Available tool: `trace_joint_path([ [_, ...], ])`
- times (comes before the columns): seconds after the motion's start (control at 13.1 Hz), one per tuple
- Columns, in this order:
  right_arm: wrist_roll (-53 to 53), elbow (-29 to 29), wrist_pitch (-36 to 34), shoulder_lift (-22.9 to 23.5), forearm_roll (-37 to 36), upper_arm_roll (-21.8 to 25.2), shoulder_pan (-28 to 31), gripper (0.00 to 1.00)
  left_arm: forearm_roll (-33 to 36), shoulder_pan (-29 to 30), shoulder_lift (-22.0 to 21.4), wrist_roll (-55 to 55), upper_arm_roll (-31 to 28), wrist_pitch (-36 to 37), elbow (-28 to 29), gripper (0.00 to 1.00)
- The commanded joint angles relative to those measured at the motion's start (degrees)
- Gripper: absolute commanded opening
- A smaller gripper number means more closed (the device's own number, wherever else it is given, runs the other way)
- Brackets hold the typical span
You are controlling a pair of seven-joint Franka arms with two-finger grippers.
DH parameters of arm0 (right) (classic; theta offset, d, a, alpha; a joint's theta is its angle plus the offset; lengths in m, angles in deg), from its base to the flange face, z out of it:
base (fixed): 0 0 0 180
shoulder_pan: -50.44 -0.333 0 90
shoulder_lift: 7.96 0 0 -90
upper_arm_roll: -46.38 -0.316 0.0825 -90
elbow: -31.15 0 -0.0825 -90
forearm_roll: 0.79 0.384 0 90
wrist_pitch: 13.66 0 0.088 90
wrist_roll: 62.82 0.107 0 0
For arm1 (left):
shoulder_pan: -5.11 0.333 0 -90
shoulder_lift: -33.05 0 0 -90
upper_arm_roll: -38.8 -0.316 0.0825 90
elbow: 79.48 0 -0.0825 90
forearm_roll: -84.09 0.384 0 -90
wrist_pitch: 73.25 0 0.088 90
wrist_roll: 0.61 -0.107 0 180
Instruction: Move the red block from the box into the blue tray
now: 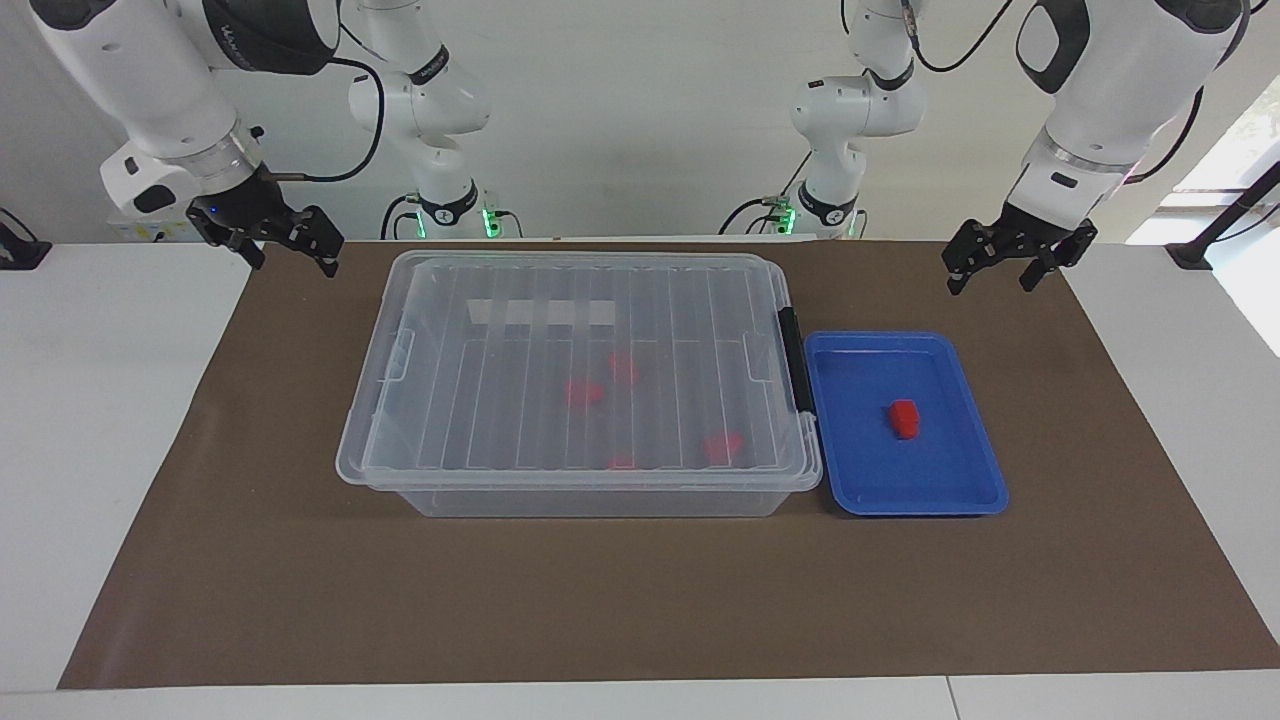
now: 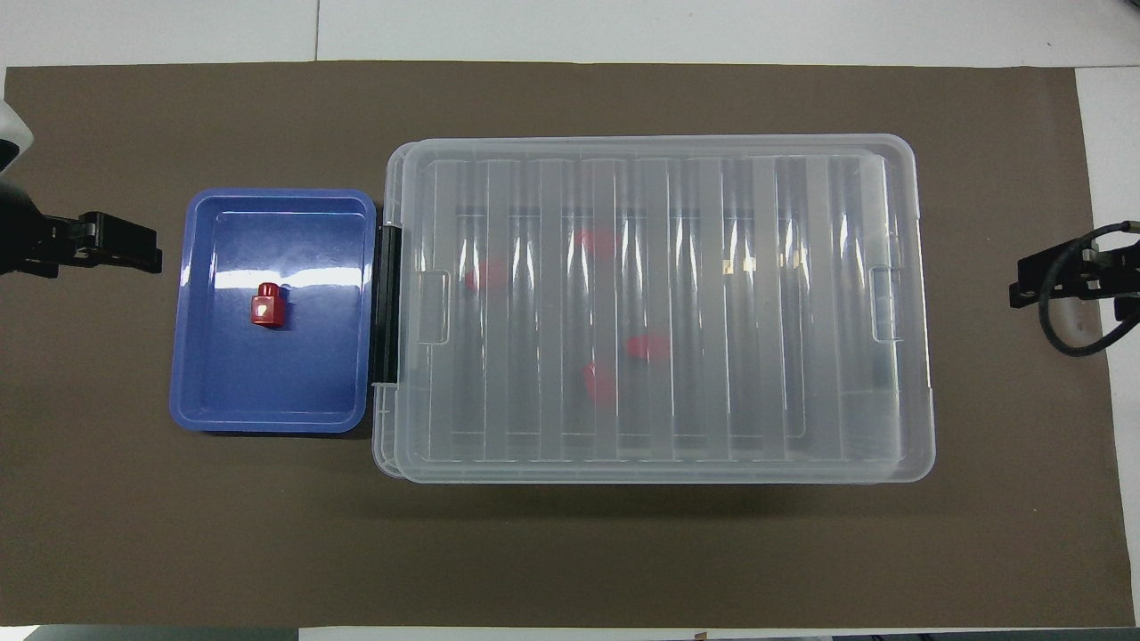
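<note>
As both views agree, one red block [image 1: 905, 418] lies flat inside the one blue tray [image 1: 977, 497], which sits just beside the latch end of the one box [image 1: 400, 495], toward the left arm's end of the table. Lid on the box is closed. Through the ribbed lid four red pieces [image 2: 647, 346] show as blurred patches in the overhead view; the facing view gives four as well, one low at the box wall farther from the robots. One brown mat [image 1: 600, 600] covers the table under everything.

Two grippers counted. Left gripper [image 1: 1000, 272] hangs over the mat edge beside the tray, fingers spread apart, holding nothing. Right gripper [image 1: 290, 255] hangs over the mat edge at the other end of the box, fingers likewise apart and empty.

Facing view alone shows much of both arms, the wrists and the spread of the fingers. Overhead view shows only dark finger tips at its side edges, yet gives the block's pale top mark, unseen from across the table
</note>
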Motion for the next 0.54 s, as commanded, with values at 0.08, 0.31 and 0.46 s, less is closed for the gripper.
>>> trace_joint_path([
  [0.08, 0.48, 1.32, -1.08, 0.91, -0.23, 0.59, -0.58, 1.00, -0.67, 0.62, -1.50, -0.38, 0.15, 0.54, 1.29, 1.00],
  [0.31, 0.48, 1.32, -0.82, 1.00, -0.58, 0.68, -0.50, 1.00, -0.59, 0.62, -1.50, -0.38, 0.15, 0.54, 1.29, 1.00],
  [0.46, 0.48, 1.41, -0.82, 0.91, -0.49, 0.68, -0.41, 1.00, -0.59, 0.62, -1.50, -0.38, 0.15, 0.54, 1.29, 1.00],
])
